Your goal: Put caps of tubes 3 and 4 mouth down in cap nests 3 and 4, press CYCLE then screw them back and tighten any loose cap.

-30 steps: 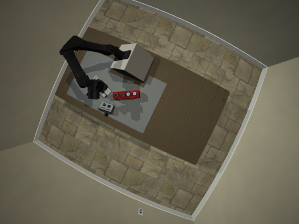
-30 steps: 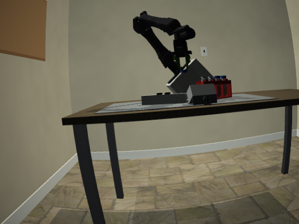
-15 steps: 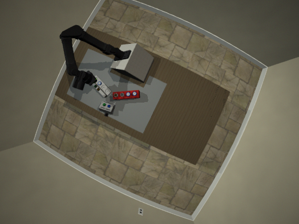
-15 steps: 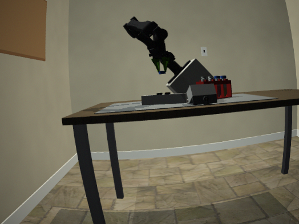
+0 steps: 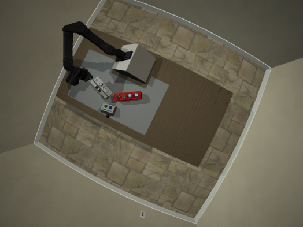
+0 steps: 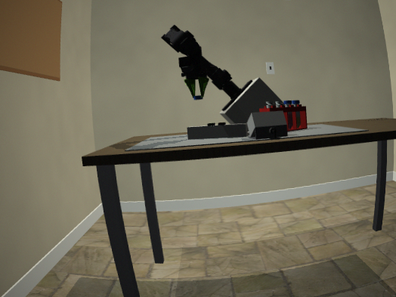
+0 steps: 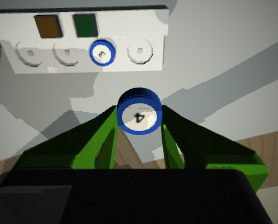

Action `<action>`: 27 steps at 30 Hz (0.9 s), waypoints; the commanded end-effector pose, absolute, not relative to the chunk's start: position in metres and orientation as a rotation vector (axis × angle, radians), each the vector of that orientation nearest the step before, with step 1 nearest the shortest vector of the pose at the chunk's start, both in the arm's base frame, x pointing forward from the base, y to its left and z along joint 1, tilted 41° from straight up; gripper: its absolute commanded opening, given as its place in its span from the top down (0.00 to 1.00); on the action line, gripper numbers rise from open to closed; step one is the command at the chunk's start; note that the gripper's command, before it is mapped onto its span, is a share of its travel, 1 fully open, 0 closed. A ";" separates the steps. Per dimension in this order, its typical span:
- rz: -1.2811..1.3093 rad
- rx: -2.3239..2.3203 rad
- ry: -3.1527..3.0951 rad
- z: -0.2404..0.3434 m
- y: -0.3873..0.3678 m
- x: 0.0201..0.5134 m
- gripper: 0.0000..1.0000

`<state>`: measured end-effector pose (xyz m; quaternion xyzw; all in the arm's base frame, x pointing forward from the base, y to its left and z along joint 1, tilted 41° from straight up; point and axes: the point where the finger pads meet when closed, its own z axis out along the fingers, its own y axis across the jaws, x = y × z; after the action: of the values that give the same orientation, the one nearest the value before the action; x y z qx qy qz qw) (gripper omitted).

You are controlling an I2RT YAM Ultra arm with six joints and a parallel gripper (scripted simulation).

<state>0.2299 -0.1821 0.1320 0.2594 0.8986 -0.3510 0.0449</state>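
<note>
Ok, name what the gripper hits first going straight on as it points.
Probably the grey mat, just short of the cap tray, with cap 4 touching first; depth is unclear.

cap tray (image 7: pixel 20 75): left end cut by wrist frame | nest numbers: unreadable | claw (image 5: pixel 90 77): hidden under arm, top view
</note>
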 end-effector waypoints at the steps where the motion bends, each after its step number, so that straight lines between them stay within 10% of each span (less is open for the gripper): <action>1: -1.075 0.751 2.756 0.127 -0.187 0.231 1.00; 27: -1.078 0.751 2.755 0.045 -0.259 0.221 1.00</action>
<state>0.2109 -0.2503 0.0474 0.2543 0.9021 -0.3477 0.0242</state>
